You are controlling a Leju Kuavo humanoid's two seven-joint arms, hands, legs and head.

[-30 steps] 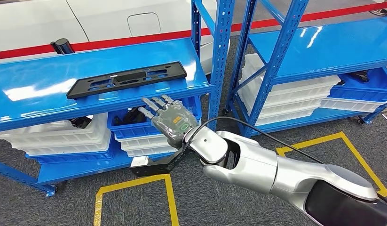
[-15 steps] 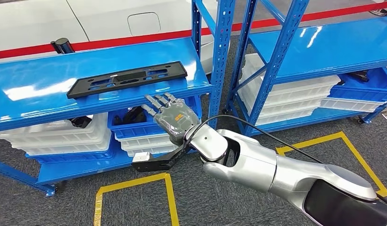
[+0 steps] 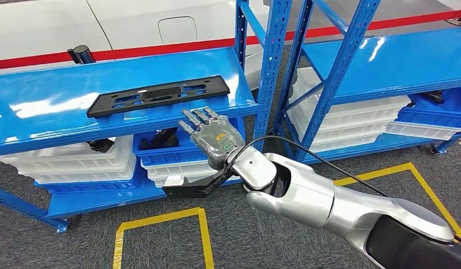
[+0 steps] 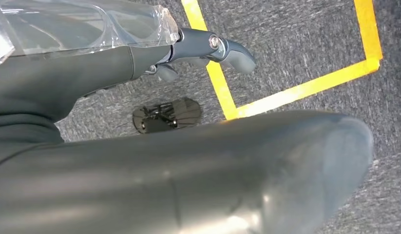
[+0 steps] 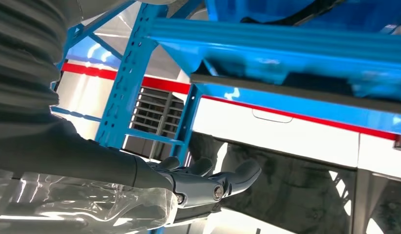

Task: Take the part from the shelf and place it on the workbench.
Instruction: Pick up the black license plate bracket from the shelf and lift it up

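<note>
The long flat black plastic part (image 3: pixel 158 96) lies on the glossy blue shelf (image 3: pixel 60 106); likely light, stiff, slippery; best pinched at its near edge; the right hand (image 3: pixel 215 137), fingers spread, holds nothing just below.

Part (image 3: pixel 158 96) flat on the shelf (image 3: pixel 43 112), right hand (image 3: pixel 215 136) just below its front edge.

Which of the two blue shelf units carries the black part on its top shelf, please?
The left shelf unit: the flat black part lies on its top shelf, just above the right hand. The right shelf unit has a bare top shelf.
</note>
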